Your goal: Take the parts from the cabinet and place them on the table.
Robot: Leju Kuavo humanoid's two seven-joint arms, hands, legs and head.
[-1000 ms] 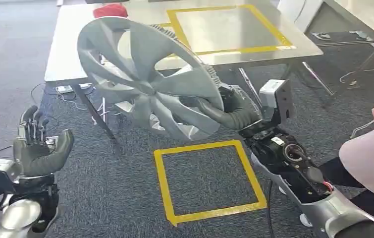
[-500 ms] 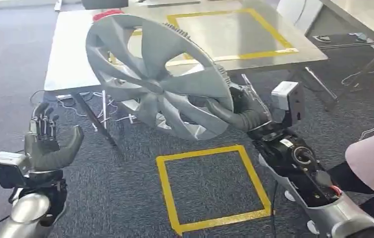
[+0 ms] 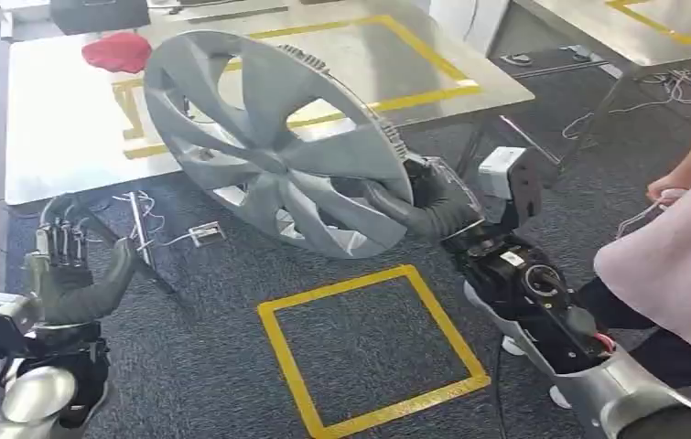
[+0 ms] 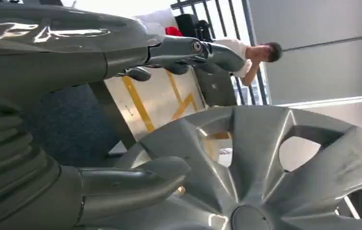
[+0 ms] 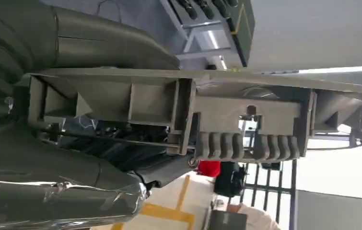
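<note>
A large silver wheel cover (image 3: 277, 146) hangs tilted in the air in front of the steel table (image 3: 58, 137). My right hand (image 3: 428, 206) grips its lower right rim, thumb across the face. The right wrist view shows the ribbed back of that rim (image 5: 227, 120) pressed between my fingers. My left hand (image 3: 71, 270) is raised low on the left, fingers apart, holding nothing, well clear of the wheel cover (image 4: 265, 172), which the left wrist view shows beyond its thumb (image 4: 135, 184).
Yellow tape marks a rectangle (image 3: 396, 55) on the table, and a red cloth (image 3: 117, 50) lies at its far left. A yellow tape square (image 3: 369, 347) is on the carpet below. A person in pink (image 3: 671, 274) stands at the right. Cables (image 3: 167, 229) lie under the table.
The whole view has shifted as I move; the table now sits further left in the picture. The wheel cover stays in my right hand, and my left hand stays raised and empty.
</note>
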